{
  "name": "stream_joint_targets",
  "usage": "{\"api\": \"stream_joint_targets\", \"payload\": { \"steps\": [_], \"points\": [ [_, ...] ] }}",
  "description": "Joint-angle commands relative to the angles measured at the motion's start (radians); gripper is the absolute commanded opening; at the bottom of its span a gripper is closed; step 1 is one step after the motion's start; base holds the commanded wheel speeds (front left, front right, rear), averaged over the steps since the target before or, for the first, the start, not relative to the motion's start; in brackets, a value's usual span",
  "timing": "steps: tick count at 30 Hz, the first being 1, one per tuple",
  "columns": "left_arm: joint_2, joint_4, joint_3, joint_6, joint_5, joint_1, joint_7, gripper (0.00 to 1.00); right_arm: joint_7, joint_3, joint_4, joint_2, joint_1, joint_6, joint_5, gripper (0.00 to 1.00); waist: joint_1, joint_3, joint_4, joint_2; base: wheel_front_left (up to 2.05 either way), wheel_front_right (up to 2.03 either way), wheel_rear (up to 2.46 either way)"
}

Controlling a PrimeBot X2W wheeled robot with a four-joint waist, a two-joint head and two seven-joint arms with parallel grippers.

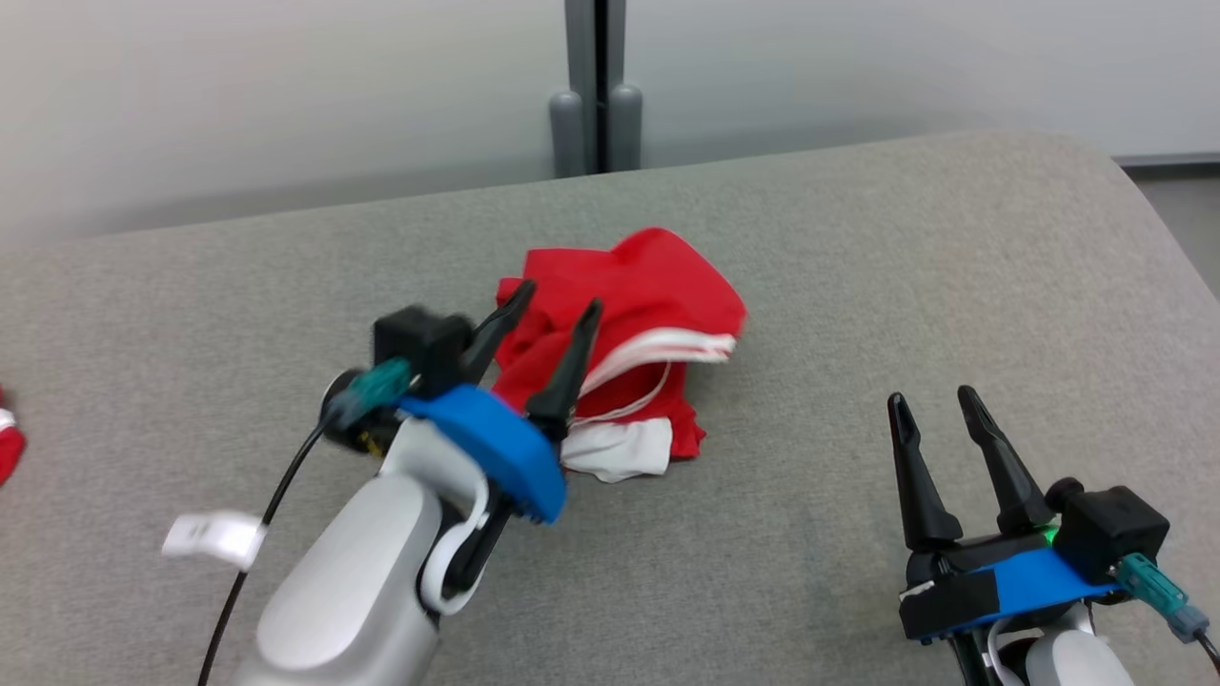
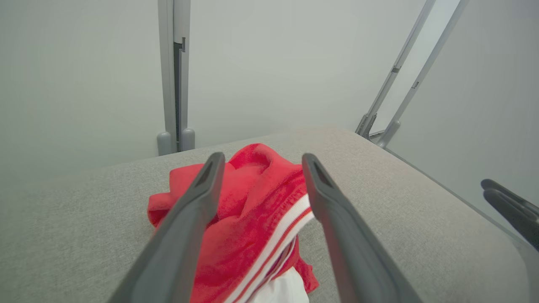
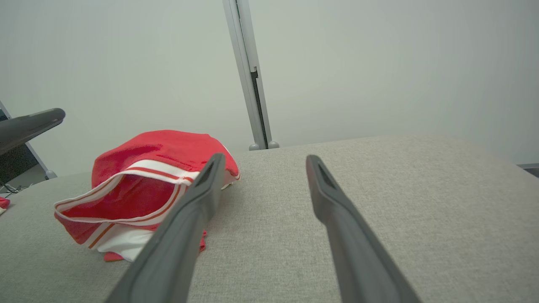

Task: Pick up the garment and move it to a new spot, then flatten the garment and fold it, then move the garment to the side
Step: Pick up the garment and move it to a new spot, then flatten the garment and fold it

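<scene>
Work area: broad, flat grey woven-fabric surface. Its far edge runs across the head view and bends down at a rounded far-right corner.
Backdrop: pale wall panels beyond the far edge. A grey upright metal post stands behind the middle of that edge.
Task item: crumpled red fabric garment with a white-and-red striped band and white lining. It is heaped near the middle of the surface, well in from every visible edge. In the right wrist view the band's opening faces the camera.
Open room: wide bare fabric to the right of the garment and in front of it, out to the right arm. There is a bare stretch on its left too, up to a small red cloth scrap at the left border.
Left arm: pale forearm comes in from the lower left, angled forward, with a blue collar at the wrist. The left gripper stands over the garment's near-left part, dark fingers spread wide, nothing pinched. In its wrist view the red cloth lies below and between the fingers. The tips do not touch the cloth.
Right arm: low at the lower right. The right gripper has its fingers pointing up the view, parted wide and empty, over bare fabric well apart from the garment.
Loose bits: a black cable runs beside the left forearm and carries a small white tag.
</scene>
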Motion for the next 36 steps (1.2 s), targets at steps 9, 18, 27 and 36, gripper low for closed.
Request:
{"api": "stream_joint_targets", "payload": {
  "steps": [9, 18, 27, 36],
  "points": [
    [0.091, -0.138, 0.124, 0.092, 0.006, 0.247, -0.239, 1.0, 0.042, -0.026, -0.027, -0.004, 0.045, 0.002, -0.03, 1.0, 0.0001, -0.051, 0.057, 0.0, 0.0, 0.0, 0.0],
    [0.14, -0.22, 0.242, 0.157, 0.092, 0.431, -0.269, 1.0, 0.081, -0.035, -0.036, -0.004, 0.085, 0.002, -0.04, 1.0, 0.0001, -0.084, 0.081, 0.0, 0.0, 0.0, 0.0],
    [0.149, -0.231, 0.283, 0.185, 0.12, 0.546, -0.27, 1.0, 0.107, -0.03, -0.033, -0.004, 0.109, 0.002, -0.04, 1.0, 0.0001, -0.102, 0.076, 0.0, 0.0, 0.0, 0.0],
    [0.152, -0.262, 0.285, 0.195, 0.116, 0.553, -0.266, 1.0, 0.109, -0.024, -0.037, -0.004, 0.109, 0.002, -0.032, 1.0, 0.0001, -0.105, 0.073, 0.0, 0.0, 0.0, 0.0]
  ]
}}
